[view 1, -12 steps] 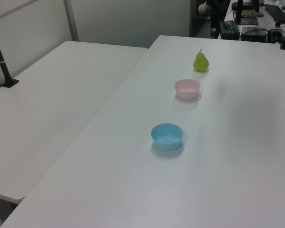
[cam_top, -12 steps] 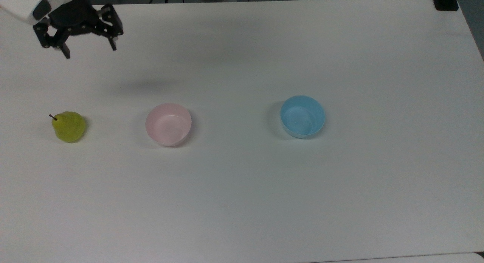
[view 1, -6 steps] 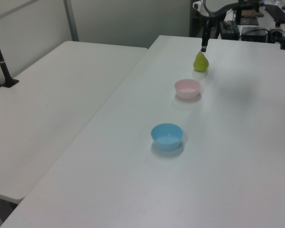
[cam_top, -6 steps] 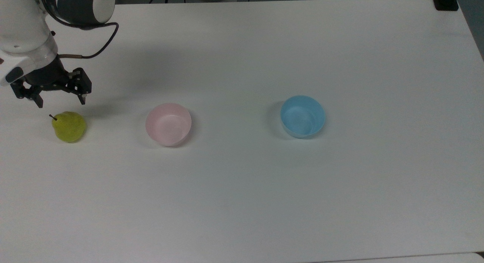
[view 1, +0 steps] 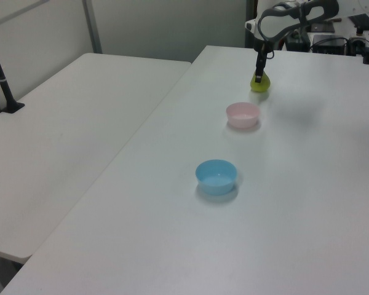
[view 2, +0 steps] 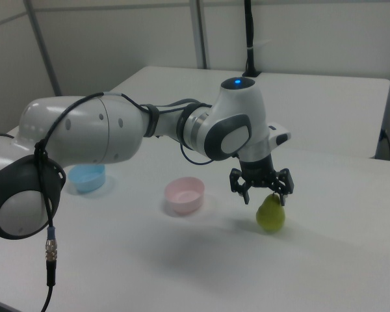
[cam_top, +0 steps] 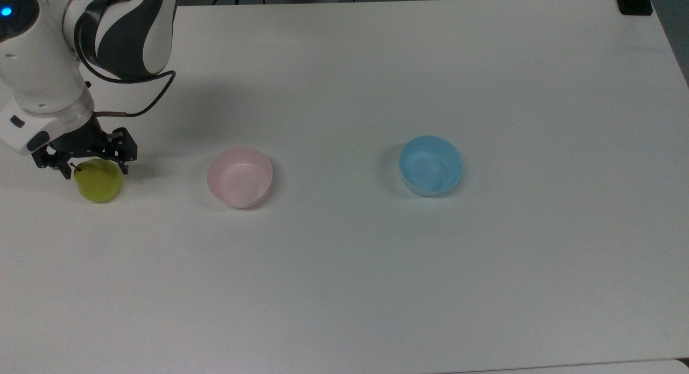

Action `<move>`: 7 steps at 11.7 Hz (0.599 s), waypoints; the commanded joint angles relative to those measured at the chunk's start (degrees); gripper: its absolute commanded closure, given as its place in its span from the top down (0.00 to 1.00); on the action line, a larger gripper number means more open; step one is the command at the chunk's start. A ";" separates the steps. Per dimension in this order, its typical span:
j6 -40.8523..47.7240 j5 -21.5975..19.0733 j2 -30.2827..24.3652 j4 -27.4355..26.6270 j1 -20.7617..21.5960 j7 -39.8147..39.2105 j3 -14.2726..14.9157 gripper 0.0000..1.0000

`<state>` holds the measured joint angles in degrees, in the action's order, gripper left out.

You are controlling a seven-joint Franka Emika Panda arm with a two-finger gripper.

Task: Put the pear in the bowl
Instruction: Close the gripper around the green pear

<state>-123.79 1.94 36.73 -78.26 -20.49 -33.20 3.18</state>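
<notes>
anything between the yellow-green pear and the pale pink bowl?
Nothing: the top view shows bare white table between the yellow-green pear and the pale pink bowl. The light blue bowl sits beyond the pink one.

— What stands on the broad white table (cam_top: 484, 282)?
— A small round light blue plastic bowl (cam_top: 430, 165), upright and open — well out on bare tabletop in the top view.
— And beside that table?
— In the left view a second white table (view 1: 67, 129) lies to the left view's left, its edge running alongside the first. A slim black pole (view 1: 0, 70) rises from a black foot at its far-left edge.
— Anything behind?
— A pale partition wall (view 1: 166, 24) in the left view; in the top view, a black clamp (cam_top: 635, 2) sits at the table's upper right corner.
</notes>
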 commanded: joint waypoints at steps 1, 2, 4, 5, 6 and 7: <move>-0.75 0.52 1.68 0.91 0.02 -0.11 -0.11 1.00; -1.19 0.52 1.68 0.83 0.10 -0.11 -0.11 0.80; -1.54 0.52 1.68 0.39 0.10 -0.02 -0.11 0.32; -1.54 0.52 1.68 0.30 0.10 -0.11 -0.11 0.20; -1.54 0.52 1.68 0.30 0.10 -0.19 -0.11 0.17; -1.46 0.52 1.60 0.30 0.10 -0.19 -0.11 0.15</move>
<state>-124.55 1.94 38.06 -78.14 -20.49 -33.20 3.17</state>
